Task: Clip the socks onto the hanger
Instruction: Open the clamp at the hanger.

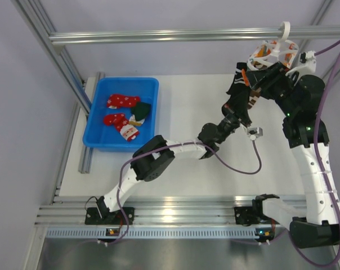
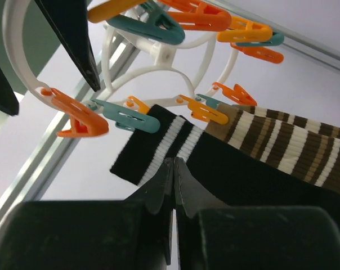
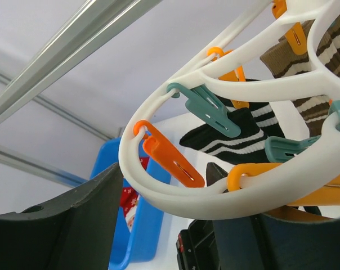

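Observation:
The white ring hanger (image 1: 274,53) hangs by its hook from the top rail, and orange and teal pegs dangle from it. The festive socks, red (image 1: 121,102) and dark green (image 1: 142,109), lie in the blue bin (image 1: 150,84). My left gripper (image 2: 174,164) is shut on a black sock with white stripes (image 2: 159,143); a teal peg (image 2: 128,118) grips that sock's cuff. My right gripper (image 3: 175,225) is open, its fingers (image 3: 74,225) wide apart under the hanger ring (image 3: 175,197), which passes between them. A red sock (image 3: 130,199) shows below in the bin.
A brown-and-cream striped sock (image 2: 288,140) hangs clipped beside the black one. An aluminium rail (image 1: 159,37) crosses the top and a slanted post (image 1: 57,56) stands at the left. The left arm (image 1: 175,151) stretches across the table (image 1: 187,101) to the hanger.

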